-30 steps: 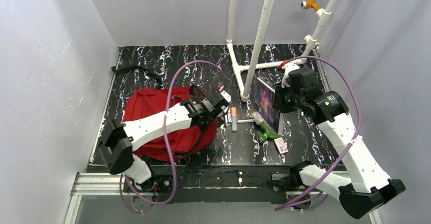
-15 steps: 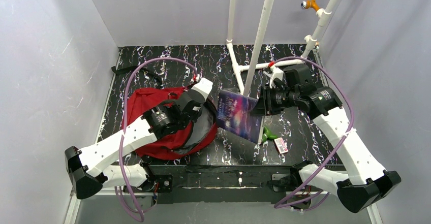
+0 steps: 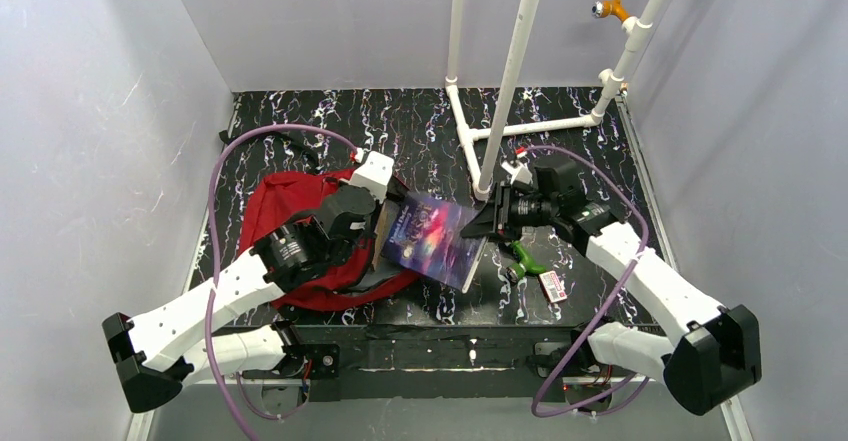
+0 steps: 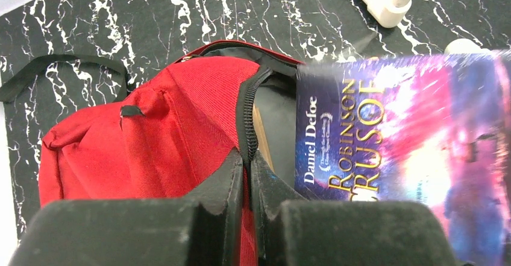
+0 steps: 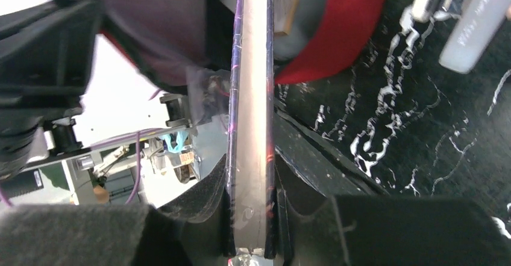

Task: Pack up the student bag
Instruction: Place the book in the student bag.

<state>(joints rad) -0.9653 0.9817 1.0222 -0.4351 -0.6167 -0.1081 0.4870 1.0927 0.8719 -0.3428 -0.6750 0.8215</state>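
The red student bag lies at the left of the table, its mouth open toward the right. My left gripper is shut on the bag's zipper edge and holds the mouth open. My right gripper is shut on a blue and purple book, "Robinson Crusoe". The book is tilted, and its left edge is at the bag's mouth, over the grey lining. In the right wrist view the book shows edge-on between the fingers, with the red bag beyond it.
A green item and a small pink and white packet lie on the black marbled table right of the book. A white tube lies near the bag. White pipe frame stands at the back. A black strap trails behind the bag.
My right gripper carried the book leftward from the right side to the bag's mouth, tilting it flatter. My left arm swung back and pulled the bag's opening wider.
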